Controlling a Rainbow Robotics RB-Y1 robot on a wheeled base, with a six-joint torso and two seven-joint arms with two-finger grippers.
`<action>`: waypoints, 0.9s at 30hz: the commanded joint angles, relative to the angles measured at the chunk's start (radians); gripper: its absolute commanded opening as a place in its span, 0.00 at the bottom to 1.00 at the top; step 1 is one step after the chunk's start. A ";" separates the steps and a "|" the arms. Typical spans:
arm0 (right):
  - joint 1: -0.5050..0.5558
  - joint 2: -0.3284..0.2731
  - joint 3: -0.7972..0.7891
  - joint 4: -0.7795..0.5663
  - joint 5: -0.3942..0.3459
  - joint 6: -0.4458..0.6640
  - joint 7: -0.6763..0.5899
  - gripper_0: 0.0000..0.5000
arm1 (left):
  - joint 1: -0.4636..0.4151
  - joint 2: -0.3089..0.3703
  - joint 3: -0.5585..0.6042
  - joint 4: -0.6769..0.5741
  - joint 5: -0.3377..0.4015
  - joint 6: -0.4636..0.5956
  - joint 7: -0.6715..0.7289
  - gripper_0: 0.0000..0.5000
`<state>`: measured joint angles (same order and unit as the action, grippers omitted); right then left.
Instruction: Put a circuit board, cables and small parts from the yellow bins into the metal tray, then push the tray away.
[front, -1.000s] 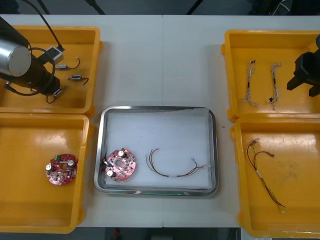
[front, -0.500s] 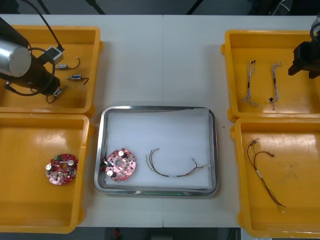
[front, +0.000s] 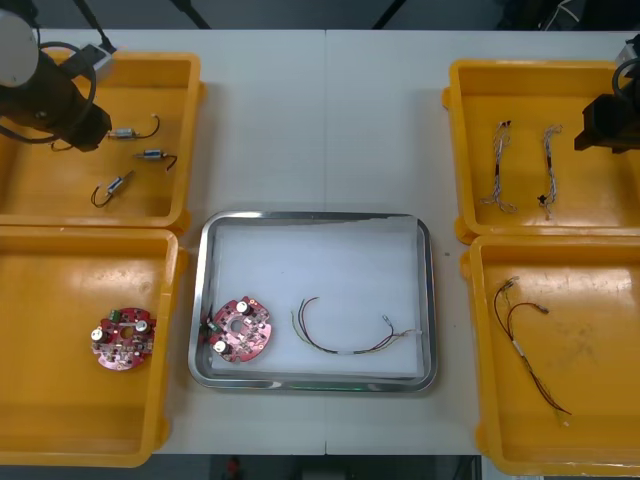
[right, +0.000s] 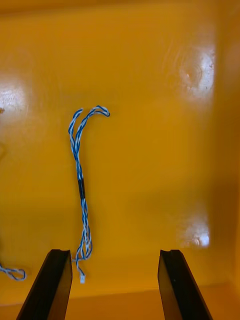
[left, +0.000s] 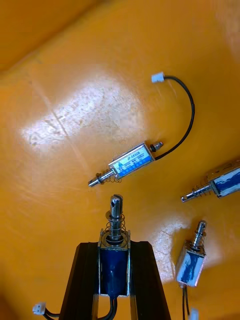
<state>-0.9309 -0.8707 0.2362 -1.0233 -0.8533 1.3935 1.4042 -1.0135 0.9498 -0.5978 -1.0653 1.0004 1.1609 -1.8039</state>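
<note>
1. Left of the metal tray (front: 315, 215), left gripper (left: 114, 250) clamps a small metal part (left: 115, 212); label on a loose part (left: 131, 161) is illegible.
2. Right of it, right gripper (right: 115, 267) hangs released.
3. Inside it: circuit board (front: 240, 328).

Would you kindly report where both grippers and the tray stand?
Left gripper shut on a small metal part over the far left bin. Right gripper open over the blue and white cable. Tray holds circuit board and cable. Nothing blocking.
</note>
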 joint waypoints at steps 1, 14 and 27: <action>-0.075 0.033 0.060 0.060 0.013 -0.065 0.012 1.00 | -0.048 0.069 0.081 -0.007 0.050 0.063 -0.057 0.00; -0.083 0.105 0.097 0.190 0.020 -0.209 0.022 1.00 | -0.046 0.101 0.093 -0.285 0.009 0.335 0.489 0.00; -0.083 0.136 0.156 0.227 0.053 -0.274 0.022 1.00 | -0.045 0.107 0.098 -0.472 0.095 0.488 0.995 0.00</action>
<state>-0.9675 -0.7522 0.3877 -0.8054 -0.8187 1.1367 1.4043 -1.0146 1.0058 -0.5274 -1.4750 1.0583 1.6149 -0.9756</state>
